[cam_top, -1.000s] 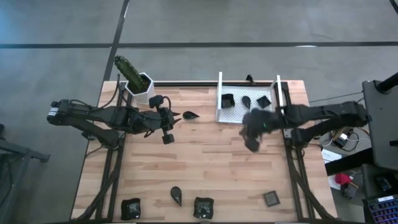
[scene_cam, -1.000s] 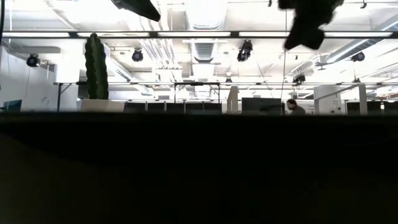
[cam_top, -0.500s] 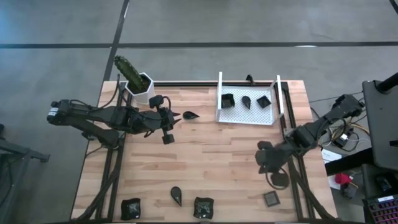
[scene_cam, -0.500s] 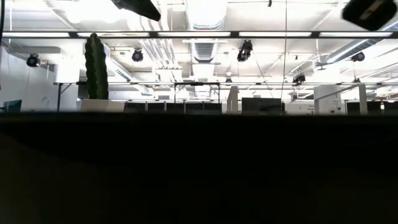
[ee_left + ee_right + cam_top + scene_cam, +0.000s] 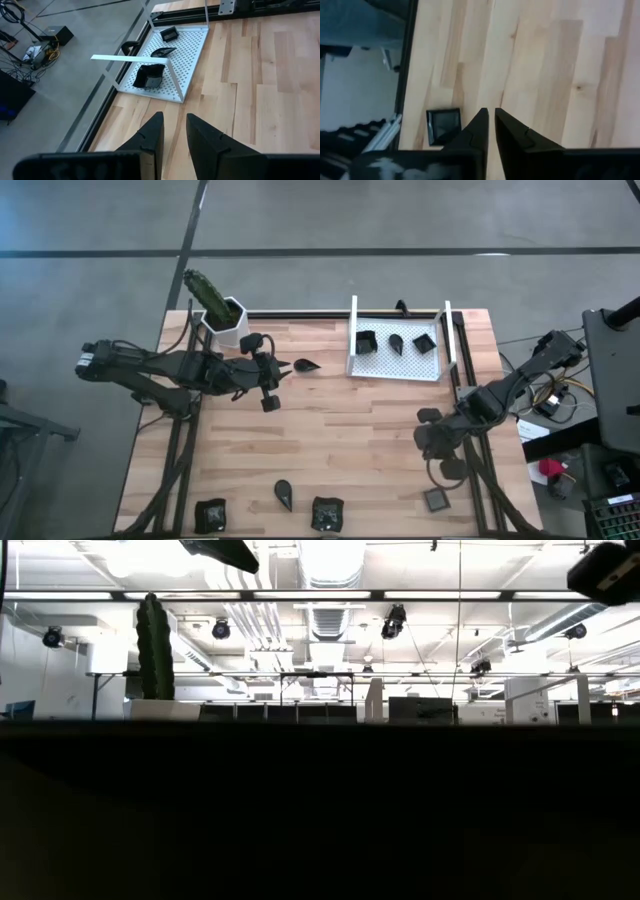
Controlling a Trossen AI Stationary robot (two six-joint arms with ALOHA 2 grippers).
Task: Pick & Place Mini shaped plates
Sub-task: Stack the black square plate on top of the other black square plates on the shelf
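Three mini shaped plates lie in the white perforated tray at the far right. A teardrop plate lies on the wood beside my left gripper, which hangs open and holds nothing; its wrist view looks at the tray. Along the near edge lie several more plates. One of them is a square plate at the near right. My right gripper hangs above the table just beyond this square plate. Its fingertips point down with a narrow gap and nothing between them.
A white hexagonal pot with a cactus stands at the far left corner. Two white upright rails flank the tray. Bare wood fills the middle of the table.
My right gripper has swung from beside the tray toward the table's near right corner and sunk a little, tipping further down. It now hangs above the wood by the square plate. No plate has moved.
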